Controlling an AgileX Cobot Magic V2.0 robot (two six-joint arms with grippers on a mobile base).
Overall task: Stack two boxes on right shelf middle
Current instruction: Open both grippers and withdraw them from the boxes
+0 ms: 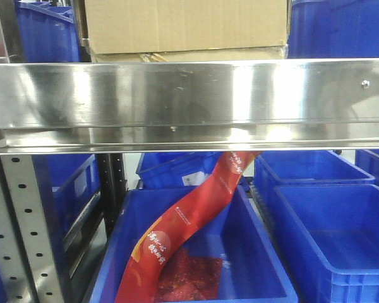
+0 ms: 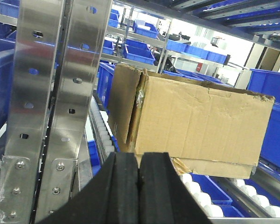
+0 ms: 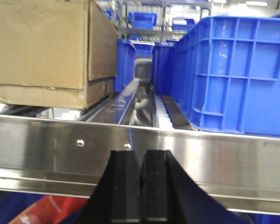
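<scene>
Two brown cardboard boxes are stacked on the right shelf middle, behind its shiny front rail [image 1: 189, 95]. The large upper box [image 1: 183, 25] rests on a flatter one [image 1: 189, 55]. In the left wrist view the creased upper box [image 2: 200, 121] sits over the lower box [image 2: 214, 167] on white rollers [image 2: 196, 191]. My left gripper [image 2: 138, 155] is shut and empty, well back from the stack. My right gripper [image 3: 141, 153] is shut and empty, in front of the rail [image 3: 224, 154], with the stack [image 3: 42, 42] at the upper left.
A big blue bin [image 3: 233, 74] stands on the same level to the right of the boxes. Perforated steel uprights [image 2: 42, 93] rise at the left. Below the rail are open blue bins [image 1: 328, 221], one holding a red banner [image 1: 189, 221].
</scene>
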